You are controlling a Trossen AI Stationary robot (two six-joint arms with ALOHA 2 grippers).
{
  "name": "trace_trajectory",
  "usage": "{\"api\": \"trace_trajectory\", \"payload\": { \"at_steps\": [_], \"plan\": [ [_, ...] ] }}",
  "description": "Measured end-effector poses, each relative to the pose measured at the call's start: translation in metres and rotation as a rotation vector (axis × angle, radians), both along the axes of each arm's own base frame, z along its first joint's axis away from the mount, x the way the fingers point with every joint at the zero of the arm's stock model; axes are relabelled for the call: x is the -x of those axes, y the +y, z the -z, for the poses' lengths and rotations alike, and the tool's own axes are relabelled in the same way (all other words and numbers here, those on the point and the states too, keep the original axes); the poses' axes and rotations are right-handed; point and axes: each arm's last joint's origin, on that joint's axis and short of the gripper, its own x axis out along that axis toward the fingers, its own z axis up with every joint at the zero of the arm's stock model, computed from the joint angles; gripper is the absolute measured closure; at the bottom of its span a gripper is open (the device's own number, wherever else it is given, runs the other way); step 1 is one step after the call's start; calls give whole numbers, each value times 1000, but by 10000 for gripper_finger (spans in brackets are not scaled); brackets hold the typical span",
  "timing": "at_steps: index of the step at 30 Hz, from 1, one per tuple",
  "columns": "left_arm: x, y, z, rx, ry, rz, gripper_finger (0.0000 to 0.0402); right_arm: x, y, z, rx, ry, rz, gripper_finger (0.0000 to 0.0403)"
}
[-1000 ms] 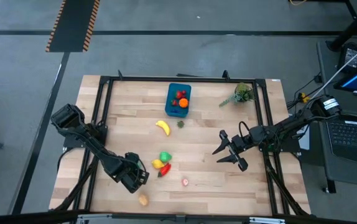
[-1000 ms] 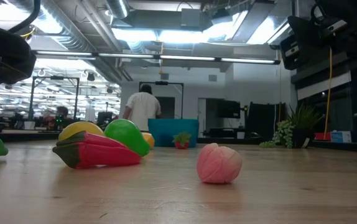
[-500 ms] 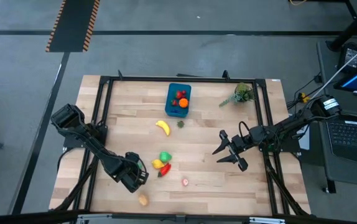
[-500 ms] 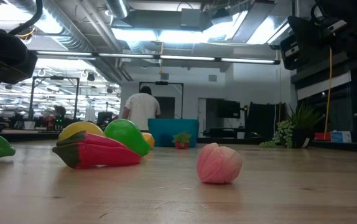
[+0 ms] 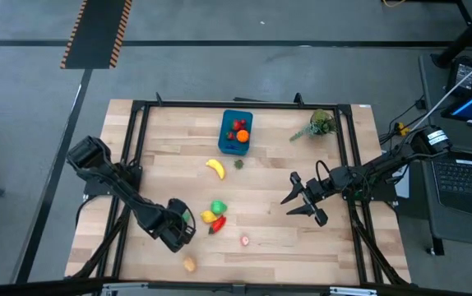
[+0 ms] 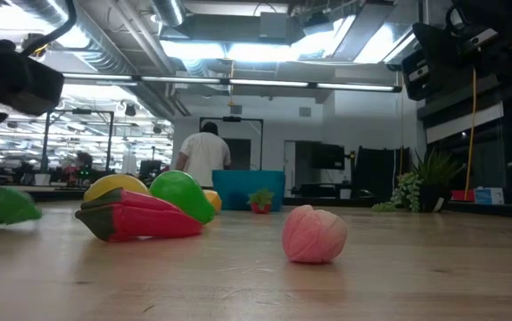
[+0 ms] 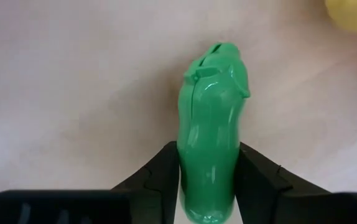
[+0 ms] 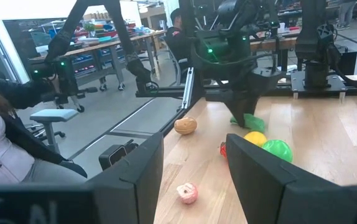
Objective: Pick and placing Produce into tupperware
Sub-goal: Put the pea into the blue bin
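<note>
My left gripper (image 5: 182,222) is near the table's near-left part, shut on a green toy cucumber (image 7: 213,124), which also shows in the low view (image 6: 2,203). A green fruit (image 5: 218,206), a yellow one (image 5: 209,216) and a red pepper (image 5: 217,224) lie just right of it. A pink fruit (image 5: 244,241), a tan one (image 5: 189,264) and the banana (image 5: 215,168) lie apart. The teal tupperware (image 5: 236,131) near the far edge holds a strawberry and an orange. My right gripper (image 5: 300,200) is open over the table's right half, touching nothing. My left gripper pinches the cucumber's body (image 7: 209,168) between its two fingers (image 7: 160,171), one on each long side, coming from above. The cucumber lies along the fingers, its free end (image 7: 219,56) reaching past the tips. Whether it rests on the table or is lifted clear, I cannot tell.
A leafy plant sprig (image 5: 320,125) lies at the far right and a small green piece (image 5: 238,164) beside the banana. A black frame (image 5: 244,104) runs around the tabletop. Bare wood lies between the banana and my right gripper. A person stands in the room beyond the table.
My left gripper has shifted slightly toward the far edge, closing on the cucumber. In the low view the arm has moved a little up and toward the table's right, and the cucumber has moved with it.
</note>
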Motion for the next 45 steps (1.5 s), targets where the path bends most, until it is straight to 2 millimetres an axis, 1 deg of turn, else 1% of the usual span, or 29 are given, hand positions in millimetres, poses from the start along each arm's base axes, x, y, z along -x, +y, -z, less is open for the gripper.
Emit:
{"api": "trace_trajectory", "payload": {
  "at_steps": [7,11,20,25,27,30,34,39,45],
  "plan": [
    [1,4,-22,-66,-127,116,288,0,0,0,-3,1,0,226],
    [2,9,-39,-137,-217,200,289,0,0,0,-3,1,0,226],
    [11,27,-84,-441,-463,302,289,0,0,0,-3,2,0,226],
    [15,35,-100,-616,-538,326,289,0,0,0,1,1,0,226],
    [15,36,-102,-661,-543,332,289,0,0,0,15,-6,0,226],
    [13,36,-101,-667,-553,340,289,0,0,0,19,-7,0,226],
    [8,37,-88,-667,-592,352,289,0,0,0,21,-8,0,226],
    [-3,42,-71,-627,-696,430,289,0,0,0,18,-8,0,226],
    [-19,57,-66,-574,-887,582,289,0,0,0,16,-7,0,226]
  ]
}}
